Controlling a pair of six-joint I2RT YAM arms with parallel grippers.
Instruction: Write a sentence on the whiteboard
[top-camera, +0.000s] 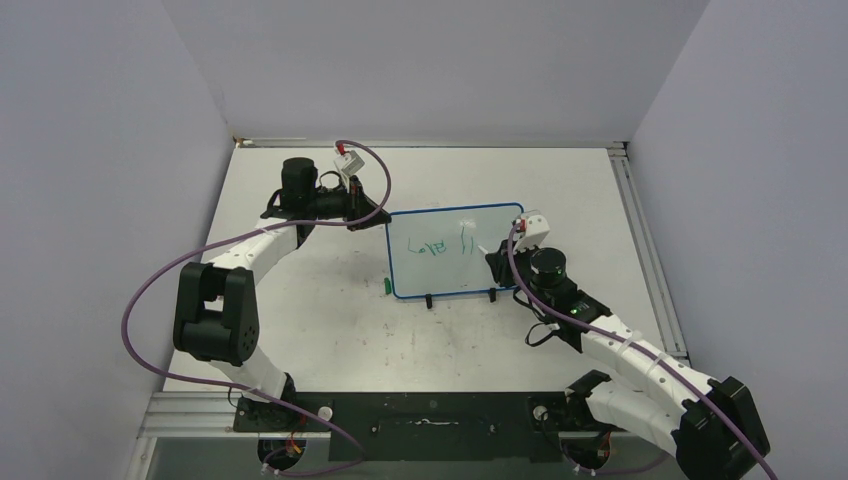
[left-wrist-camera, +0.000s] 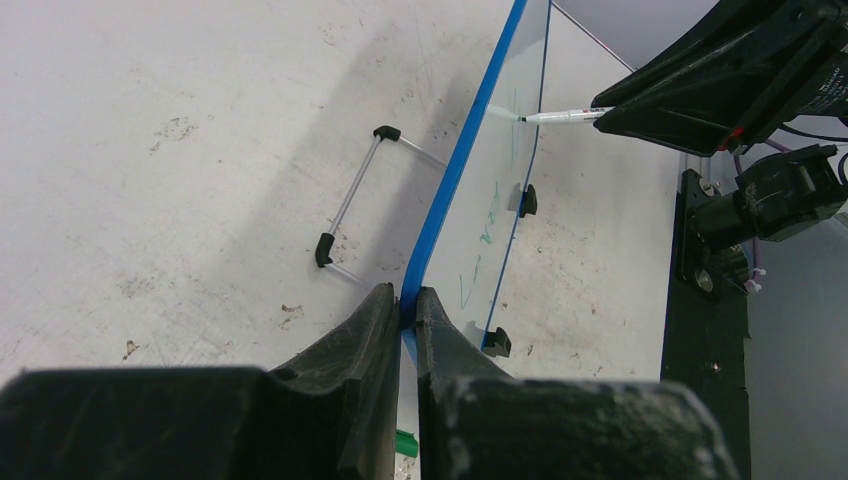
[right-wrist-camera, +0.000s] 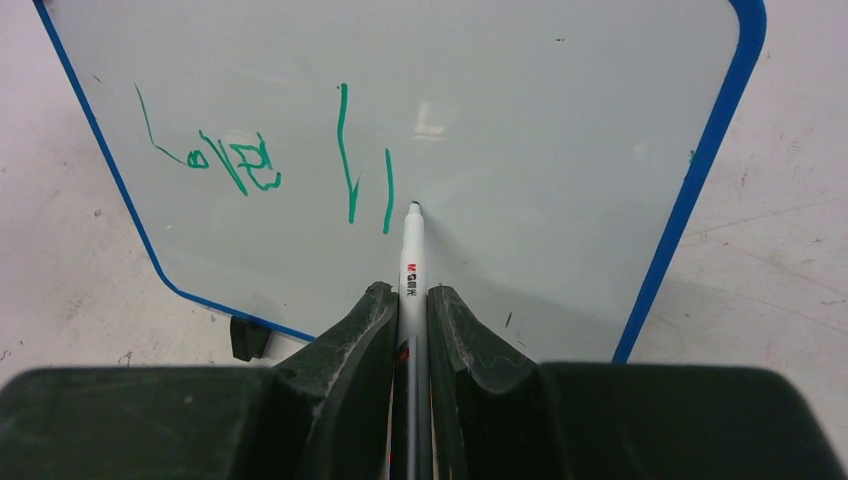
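Note:
The whiteboard (top-camera: 455, 270) stands tilted on its black feet in mid-table, with a blue rim. My left gripper (top-camera: 383, 218) is shut on its left rim; in the left wrist view my gripper (left-wrist-camera: 408, 295) pinches the blue edge of the whiteboard (left-wrist-camera: 500, 150). My right gripper (top-camera: 497, 255) is shut on a white marker (right-wrist-camera: 411, 250). The marker's tip touches the whiteboard (right-wrist-camera: 560, 140) just right of the writing. The sentence (right-wrist-camera: 235, 160) shows as green marks reading roughly "Love", followed by two upright strokes (right-wrist-camera: 345, 150). The marker also shows in the left wrist view (left-wrist-camera: 565, 116).
A green marker cap (top-camera: 387, 288) lies on the table by the board's lower left corner. A wire stand (left-wrist-camera: 350, 215) juts out behind the board. Grey walls enclose the table on three sides. A metal rail (top-camera: 650, 250) runs along the right edge.

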